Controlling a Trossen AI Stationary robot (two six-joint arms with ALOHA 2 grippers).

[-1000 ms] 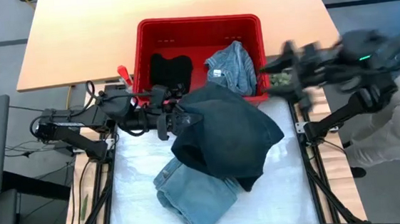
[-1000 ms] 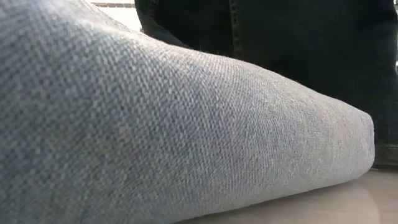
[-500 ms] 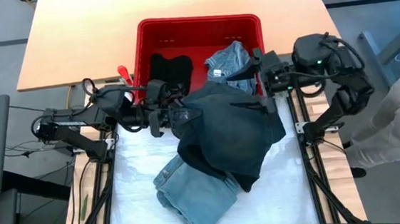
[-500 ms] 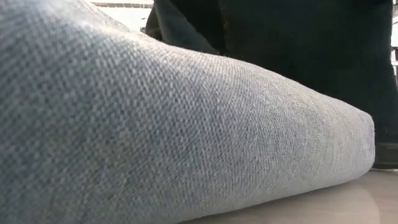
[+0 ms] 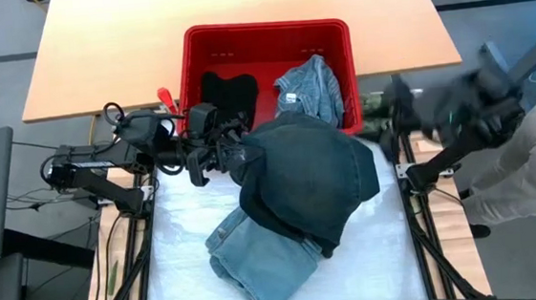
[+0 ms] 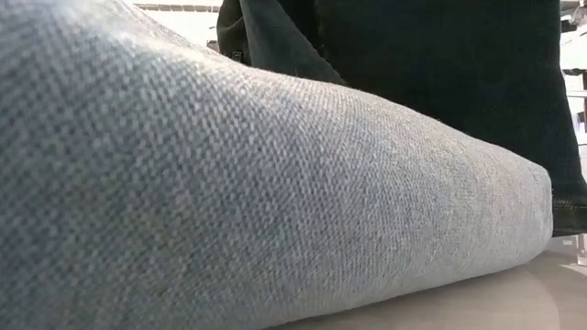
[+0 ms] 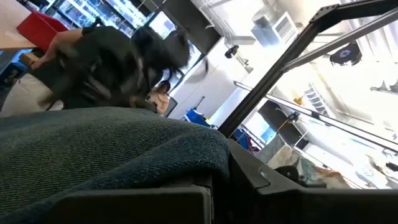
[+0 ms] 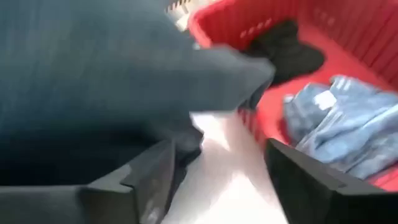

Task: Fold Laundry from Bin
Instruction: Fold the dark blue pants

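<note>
The red rectangular plastic bin holds a black garment and a blue-white striped garment. In front of it, a dark denim-blue garment hangs in the air above and behind a folded light blue-grey garment on the white-covered surface. The left claw is clenched on the dark garment's edge, while the right claw hangs released beside the bin.

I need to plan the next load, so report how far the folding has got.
Done: light blue jeans lie folded on the table's white mat. In hand: the left tool is shut on the dark denim garment held up above and behind them; the right tool is open, off to the mat's right side. Left: a black piece and a blue-grey piece wait in the red bin.
</note>
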